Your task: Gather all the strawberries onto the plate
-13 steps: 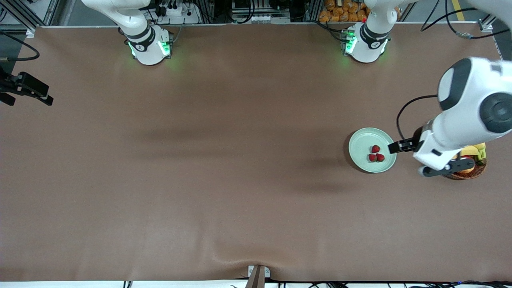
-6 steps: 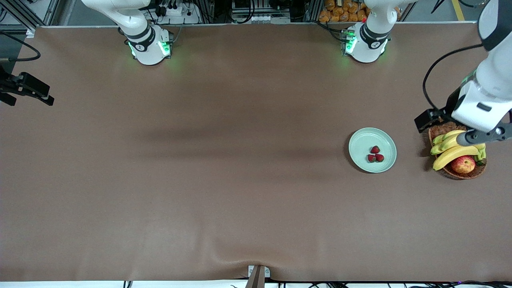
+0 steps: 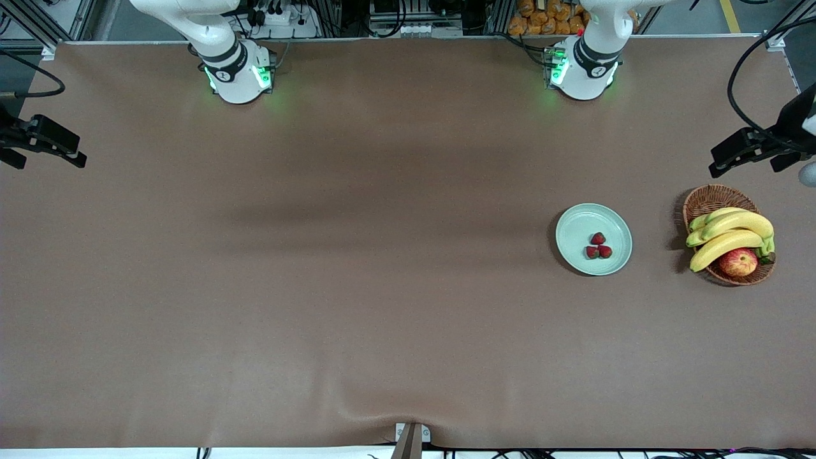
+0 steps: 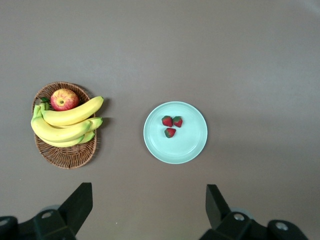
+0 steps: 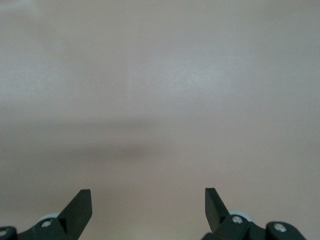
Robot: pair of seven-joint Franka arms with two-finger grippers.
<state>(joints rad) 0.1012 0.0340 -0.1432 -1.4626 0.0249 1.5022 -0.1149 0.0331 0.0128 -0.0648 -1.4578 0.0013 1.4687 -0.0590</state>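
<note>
Three strawberries (image 3: 598, 246) lay clustered on the plate (image 3: 577, 231), touching or almost touching one another, in the part of the dish toward the left arm's end of the table; two sat nearer the front camera, one just farther. The left wrist view showed their green caps (image 4: 170, 125), which the front view barely resolved.

One plate, pale mint green, round, with a raised rim, rested flat on the brown table cover (image 3: 357, 287).

One wicker basket (image 3: 707, 199) stood beside the plate, apart from it, closer to the left arm's end of the table. Contents: a bunch of bananas (image 3: 730, 233) and an apple (image 3: 738, 261), the apple at the basket's edge nearest the front camera. The left wrist view showed basket (image 4: 65, 152), bananas (image 4: 67, 125), apple (image 4: 64, 99) and plate (image 4: 175, 150) together from above.

One left gripper (image 3: 746, 150), at the table's edge at the left arm's end, farther from the front camera than the basket. The front view showed only part of it; the left wrist view showed the gripper (image 4: 149, 210) with jaws spread wide and nothing between them.

One right gripper (image 3: 41, 143), at the table's edge at the right arm's end, this arm waiting. The right wrist view showed the gripper (image 5: 148, 207) with jaws spread wide, empty, over bare cover, and none of the items listed.
</note>
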